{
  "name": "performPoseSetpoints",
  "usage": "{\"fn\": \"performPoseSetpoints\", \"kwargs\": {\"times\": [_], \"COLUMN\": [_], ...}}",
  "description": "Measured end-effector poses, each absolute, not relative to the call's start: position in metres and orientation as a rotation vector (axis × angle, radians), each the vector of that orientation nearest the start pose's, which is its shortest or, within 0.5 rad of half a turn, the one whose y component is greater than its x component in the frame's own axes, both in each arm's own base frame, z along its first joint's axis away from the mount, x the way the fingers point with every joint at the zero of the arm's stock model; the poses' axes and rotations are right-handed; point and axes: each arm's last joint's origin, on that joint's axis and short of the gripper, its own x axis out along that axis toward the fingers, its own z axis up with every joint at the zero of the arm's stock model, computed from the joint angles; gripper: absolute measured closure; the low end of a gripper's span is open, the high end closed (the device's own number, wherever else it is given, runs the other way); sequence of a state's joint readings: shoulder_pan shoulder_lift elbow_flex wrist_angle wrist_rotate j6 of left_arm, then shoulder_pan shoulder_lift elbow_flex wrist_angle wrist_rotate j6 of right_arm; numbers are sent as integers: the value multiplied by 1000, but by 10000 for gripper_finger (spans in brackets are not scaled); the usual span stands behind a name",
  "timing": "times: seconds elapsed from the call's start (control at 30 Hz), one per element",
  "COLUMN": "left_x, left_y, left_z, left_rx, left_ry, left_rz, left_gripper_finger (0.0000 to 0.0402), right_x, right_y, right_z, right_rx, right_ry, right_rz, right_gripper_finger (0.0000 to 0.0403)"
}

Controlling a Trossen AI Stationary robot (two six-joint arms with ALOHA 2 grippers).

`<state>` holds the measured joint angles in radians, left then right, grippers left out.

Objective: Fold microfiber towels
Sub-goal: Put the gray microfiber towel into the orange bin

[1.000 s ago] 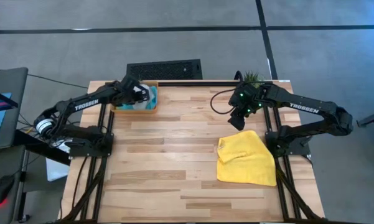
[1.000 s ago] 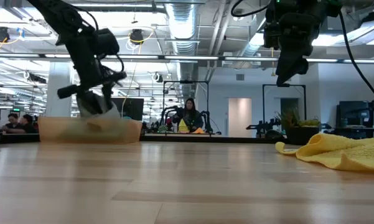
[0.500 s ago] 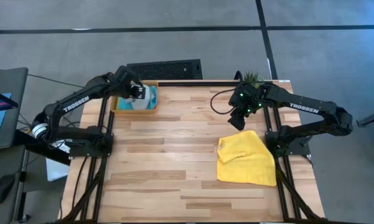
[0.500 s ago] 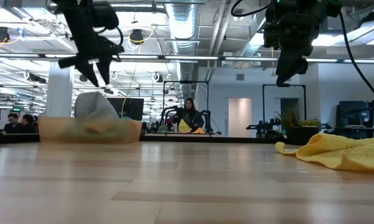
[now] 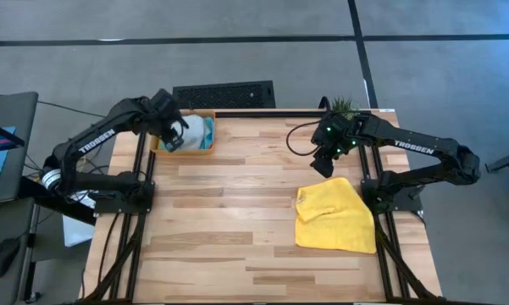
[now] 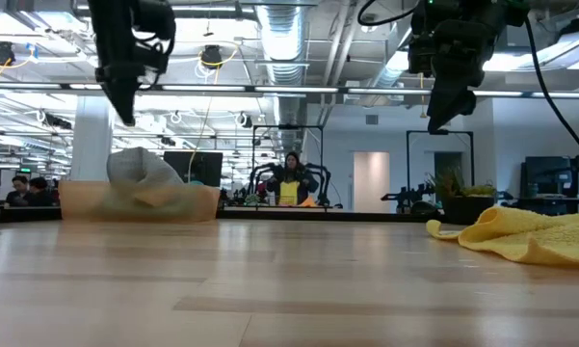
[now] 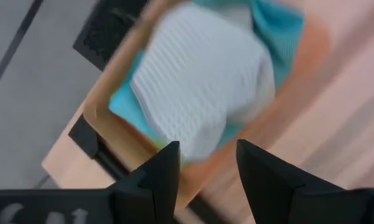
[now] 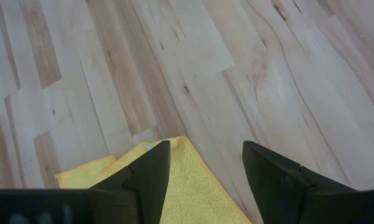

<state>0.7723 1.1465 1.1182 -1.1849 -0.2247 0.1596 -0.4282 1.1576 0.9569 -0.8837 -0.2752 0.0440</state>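
yellow towel (image 5: 334, 216), pale grey towel (image 7: 199, 81), orange tray (image 7: 96, 118)

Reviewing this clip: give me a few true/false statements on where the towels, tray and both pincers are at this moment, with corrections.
1. The yellow towel lies crumpled on the table. True.
2. The left pincer grips the grey towel. False: it hangs open above it, holding nothing.
3. The grey towel sits in the orange tray on top of a blue towel. True.
4. The right pincer is shut on the yellow towel. False: it is open, above the towel's far edge.
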Motion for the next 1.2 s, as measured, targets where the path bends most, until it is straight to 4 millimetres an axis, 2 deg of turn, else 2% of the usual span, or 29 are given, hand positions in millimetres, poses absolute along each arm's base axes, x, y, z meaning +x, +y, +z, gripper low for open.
{"fn": "performPoseSetpoints", "kwargs": {"times": [0.23, 0.43, 0.7, 0.83, 1.2], "left_x": [129, 130, 137, 138, 152], "left_y": [135, 136, 143, 144, 163], "left_z": [284, 268, 269, 268, 250], "left_rx": [-91, -15, 101, 113, 122], "left_ry": [1427, 1453, 1387, 1370, 1421], "left_rz": [602, 553, 545, 463, 481], "left_gripper_finger": [250, 250, 250, 250, 250], "right_x": [195, 195, 195, 195, 195], "right_y": [-80, -80, -80, -81, -81], "right_z": [271, 271, 271, 271, 271], "right_rx": [414, 414, 414, 407, 402], "right_ry": [1017, 1017, 1017, 1020, 1022], "right_rz": [-160, -160, -160, -173, -185], "right_gripper_finger": [178, 178, 178, 178, 178]}}
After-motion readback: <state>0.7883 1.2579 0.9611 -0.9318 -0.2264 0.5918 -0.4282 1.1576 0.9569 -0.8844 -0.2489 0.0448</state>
